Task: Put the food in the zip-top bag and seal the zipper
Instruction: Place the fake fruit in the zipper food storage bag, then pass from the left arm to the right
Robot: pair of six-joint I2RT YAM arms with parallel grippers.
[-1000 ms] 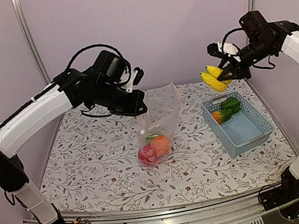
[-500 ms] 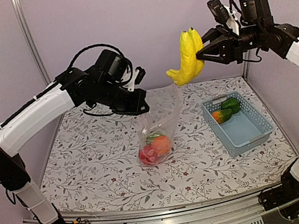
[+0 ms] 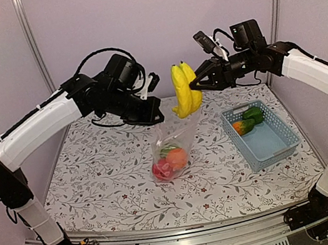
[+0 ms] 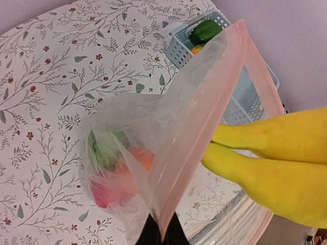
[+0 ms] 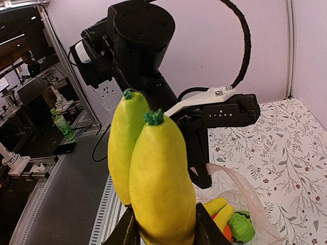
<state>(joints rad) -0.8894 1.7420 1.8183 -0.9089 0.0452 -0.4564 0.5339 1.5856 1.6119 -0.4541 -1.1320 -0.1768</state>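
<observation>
— From above, what do we have?

— We see the left jaws clamped on the rim of the bag (image 3: 176,139), which stands on the table (image 3: 97,178) with its mouth open. The right jaws grip the banana (image 3: 185,90). It hangs upright just over that mouth and hides the far rim from us. Red, orange and green fruit (image 3: 169,159) sits in the bag's bottom. To the right, a blue basket (image 3: 272,141) holds a green pepper (image 3: 252,113) and an orange-green piece (image 3: 241,126).

— And the left wrist camera?

— There we get what the top view lacks: the pink zipper (image 4: 204,127), unsealed and running slantwise, with the left jaws pinching its lower end. The banana's ends sit just beside it. Whether they are inside the mouth, we cannot tell.

— The right wrist?

— The banana fills it, green stems toward the top, its lower part pinched between the right jaws. It leaves the bag's open mouth in view to the right, and behind it stands the left arm (image 5: 143,46).
</observation>
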